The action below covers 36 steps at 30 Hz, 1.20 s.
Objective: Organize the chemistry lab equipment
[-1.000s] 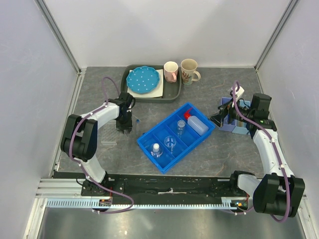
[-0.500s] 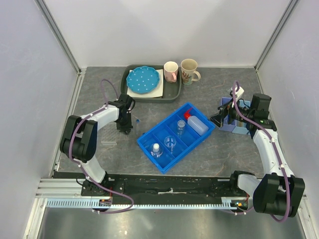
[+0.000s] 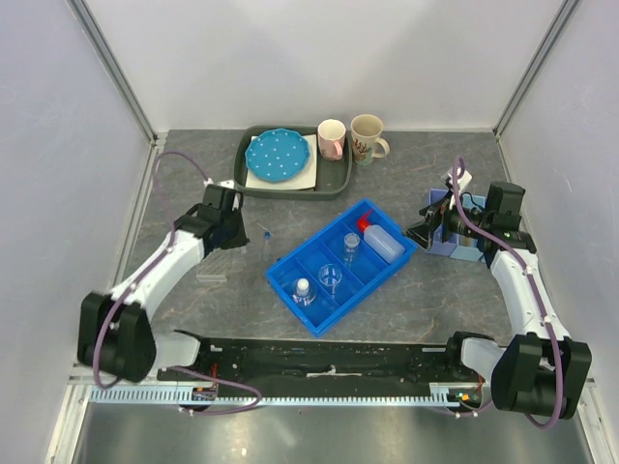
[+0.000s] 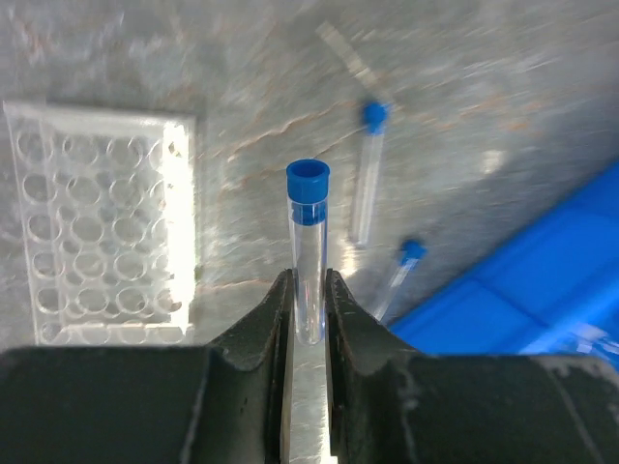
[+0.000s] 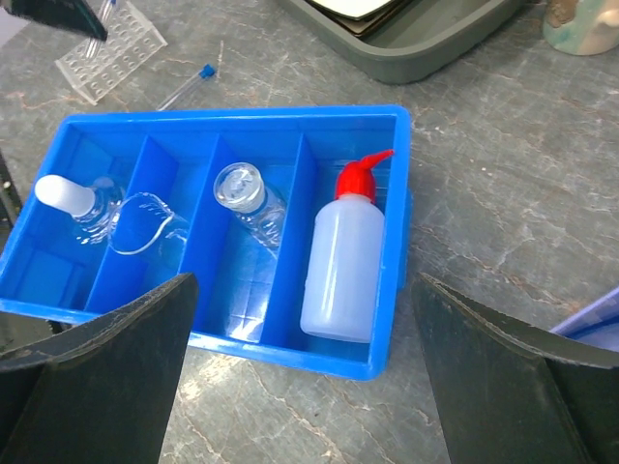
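Observation:
My left gripper (image 4: 308, 280) is shut on a clear test tube with a blue cap (image 4: 308, 232) and holds it above the table, left of the blue divided tray (image 3: 290, 273). In the top view the left gripper (image 3: 224, 230) is behind the clear tube rack (image 3: 208, 277). Two more capped tubes (image 4: 368, 174) lie on the table. The tray holds a white squeeze bottle with a red nozzle (image 5: 343, 256), a vial (image 5: 247, 198), a beaker (image 5: 140, 222) and a white-capped flask (image 5: 73, 203). My right gripper (image 5: 302, 282) is open and empty above the tray's right end. No safety glasses are in view.
A grey tray (image 3: 334, 184) with the blue dotted plate (image 3: 278, 155) stands at the back, two mugs (image 3: 350, 137) beside it. A small blue box (image 3: 462, 244) sits under the right wrist. The clear rack also shows in the left wrist view (image 4: 102, 232).
My left arm has swung out to the left and lifted a capped tube off the table. The right arm has not moved.

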{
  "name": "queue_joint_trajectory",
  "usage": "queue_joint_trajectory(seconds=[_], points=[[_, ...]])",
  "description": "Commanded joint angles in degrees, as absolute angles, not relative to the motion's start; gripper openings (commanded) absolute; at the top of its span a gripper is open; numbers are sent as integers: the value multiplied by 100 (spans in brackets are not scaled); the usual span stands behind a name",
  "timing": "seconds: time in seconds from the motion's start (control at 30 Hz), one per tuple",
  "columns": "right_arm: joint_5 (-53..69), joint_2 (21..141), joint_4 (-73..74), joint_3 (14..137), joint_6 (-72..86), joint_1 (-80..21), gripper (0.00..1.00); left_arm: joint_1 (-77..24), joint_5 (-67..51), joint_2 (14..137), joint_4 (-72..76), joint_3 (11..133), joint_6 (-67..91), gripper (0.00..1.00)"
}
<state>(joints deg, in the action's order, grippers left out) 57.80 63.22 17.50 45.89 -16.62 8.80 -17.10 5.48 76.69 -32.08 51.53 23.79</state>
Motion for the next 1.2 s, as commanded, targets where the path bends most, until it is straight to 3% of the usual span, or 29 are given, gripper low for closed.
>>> queue_joint_trajectory(seconds=[0.0, 0.23, 0.43, 0.7, 1.03, 1.17], points=[[6424, 6416, 1644, 4808, -1600, 888, 98, -1731, -165, 6532, -2313, 4896, 2575, 8], [7277, 6662, 1512, 4808, -1310, 642, 98, -2590, -1634, 5371, -442, 4202, 3523, 7], [7611, 6847, 1406, 4773, -1082, 194, 98, -3961, -933, 5728, 1298, 4104, 4087, 7], [7340, 6978, -226, 4334, 464, -720, 98, -4903, -256, 7021, 2513, 4596, 4184, 7], [6864, 7189, -1176, 4184, 1696, -1020, 96, -5353, 202, 7866, 3041, 5159, 4245, 7], [6847, 7172, -1423, 4131, 2003, -1037, 87, -5423, 246, 7998, 3103, 5194, 4280, 7]])
